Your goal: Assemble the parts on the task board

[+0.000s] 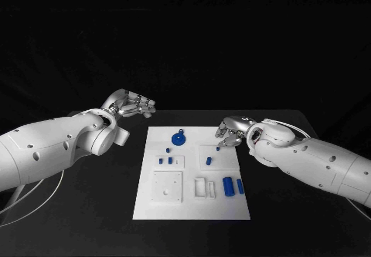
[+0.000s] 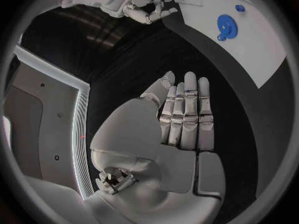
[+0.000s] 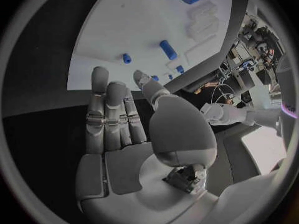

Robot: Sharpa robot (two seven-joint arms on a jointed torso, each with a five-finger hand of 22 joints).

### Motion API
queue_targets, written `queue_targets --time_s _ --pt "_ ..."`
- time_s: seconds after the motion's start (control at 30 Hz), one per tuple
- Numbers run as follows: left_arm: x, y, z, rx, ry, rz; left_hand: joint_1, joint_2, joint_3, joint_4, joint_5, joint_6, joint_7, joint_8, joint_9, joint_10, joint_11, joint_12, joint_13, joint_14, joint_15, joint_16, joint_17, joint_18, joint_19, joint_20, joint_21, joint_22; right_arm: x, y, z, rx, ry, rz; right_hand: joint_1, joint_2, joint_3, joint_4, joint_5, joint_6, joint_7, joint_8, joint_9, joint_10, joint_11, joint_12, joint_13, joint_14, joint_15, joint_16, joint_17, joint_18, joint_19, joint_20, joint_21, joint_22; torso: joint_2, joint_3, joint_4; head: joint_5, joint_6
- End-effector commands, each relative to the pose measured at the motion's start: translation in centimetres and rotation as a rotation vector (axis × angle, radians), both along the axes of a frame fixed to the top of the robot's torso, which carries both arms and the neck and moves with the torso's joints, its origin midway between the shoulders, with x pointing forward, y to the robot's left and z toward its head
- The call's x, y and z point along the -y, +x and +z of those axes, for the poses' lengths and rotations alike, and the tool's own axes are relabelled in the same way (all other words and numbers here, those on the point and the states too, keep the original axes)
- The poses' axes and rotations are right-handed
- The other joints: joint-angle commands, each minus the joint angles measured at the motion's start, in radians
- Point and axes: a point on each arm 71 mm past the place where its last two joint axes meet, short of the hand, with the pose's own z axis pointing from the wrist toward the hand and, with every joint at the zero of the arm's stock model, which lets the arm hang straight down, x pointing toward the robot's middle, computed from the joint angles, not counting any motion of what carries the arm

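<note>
White task board (image 1: 155,211) lies between two empty, open-fingered hands: left hand (image 1: 136,104) off its far corner, right hand (image 1: 232,131) over its edge.

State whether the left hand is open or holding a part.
Open: the left hand holds nothing, its fingers extended over the black table, off the task board.

Left hand (image 2: 184,117): fingers straight and close together, holding nothing, above the black table (image 2: 124,74).
Task board (image 2: 249,40): white, bearing a blue gear (image 2: 226,24) near its edge.
Right hand (image 2: 149,9): over the board's edge, fingers loosely bent.
</note>
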Motion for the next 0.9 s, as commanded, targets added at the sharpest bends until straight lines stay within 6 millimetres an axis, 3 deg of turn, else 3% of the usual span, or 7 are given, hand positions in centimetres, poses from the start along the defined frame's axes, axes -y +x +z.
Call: queue_targets --time_s 0.03,0.2,0.4,0.6,0.9 --pt "0.1 -0.1 0.5 0.024 -0.072 0.006 -0.001 0.007 -0.003 0.005 0.002 -0.002 0.003 -0.002 -0.001 -0.005 0.000 -0.002 -0.001 0.010 0.000 -0.019 0.012 -0.011 0.000 0.003 0.001 -0.009 0.0 -0.2 -0.7 -0.025 -0.114 -0.006 -0.001 -0.012 0.010 0.000 -0.005 0.006 -0.001 0.001 0.001 0.007 -0.006 -0.006 -0.001 0.003 0.004 0.009 -0.005 0.012 0.039 0.010 0.011 -0.007 0.000 -0.0003 -0.0019 0.002 -0.001" --pt "0.1 -0.1 0.5 0.024 -0.079 0.005 -0.001 0.007 -0.003 0.005 0.002 -0.002 0.003 -0.002 -0.001 -0.005 0.000 -0.002 -0.001 0.010 0.000 -0.019 0.012 -0.011 0.000 0.003 0.001 -0.009 -0.2 -0.3 -1.2 -0.035 -0.132 -0.002 -0.003 -0.013 0.019 0.003 -0.006 0.011 -0.002 0.001 0.001 0.012 -0.007 -0.006 -0.001 0.006 0.005 0.014 -0.015 0.011 0.038 0.010 0.024 -0.022 0.001 0.0001 -0.0034 0.004 0.000" --pt "0.2 -0.1 0.5 0.025 -0.083 0.002 -0.003 0.008 -0.005 0.006 0.002 -0.004 0.003 -0.002 -0.001 -0.006 0.001 -0.002 -0.001 0.010 0.001 -0.026 0.019 -0.012 0.000 0.003 0.001 -0.014 -0.6 -0.6 -1.9 -0.038 -0.134 0.015 -0.009 -0.013 0.035 0.003 -0.008 0.014 -0.003 0.002 0.001 0.015 -0.008 -0.006 -0.001 0.007 0.005 0.015 -0.022 0.010 0.036 0.010 0.033 -0.034 0.001 0.0015 -0.0007 0.003 -0.002" --pt "0.2 -0.2 0.5 0.025 -0.086 0.000 -0.004 0.008 -0.005 0.007 0.002 -0.002 0.003 -0.002 -0.001 -0.007 0.001 -0.002 -0.001 0.009 0.002 -0.030 0.021 -0.012 -0.001 0.004 0.000 -0.018 -1.1 -0.8 -2.5 -0.029 -0.130 0.022 -0.013 -0.009 0.105 -0.004 -0.031 0.023 -0.005 0.001 0.001 0.026 -0.011 -0.006 -0.001 0.007 0.005 0.017 -0.029 0.008 0.034 0.009 0.040 -0.036 0.001 0.0015 -0.0010 0.003 -0.004" --pt "0.3 -0.2 0.5 0.018 -0.089 -0.008 -0.006 0.006 -0.006 0.007 0.002 -0.005 0.004 -0.002 -0.001 -0.010 0.002 -0.002 -0.001 0.009 0.003 -0.038 0.026 -0.012 -0.002 0.005 0.000 -0.030 -1.5 -0.8 -3.0 -0.019 -0.127 0.021 -0.023 -0.024 0.194 0.010 -0.060 0.023 -0.004 0.002 0.001 0.031 -0.011 -0.006 -0.001 0.007 0.004 0.020 -0.032 0.009 0.031 0.008 0.051 -0.029 0.001 0.0007 -0.0020 0.004 -0.008"
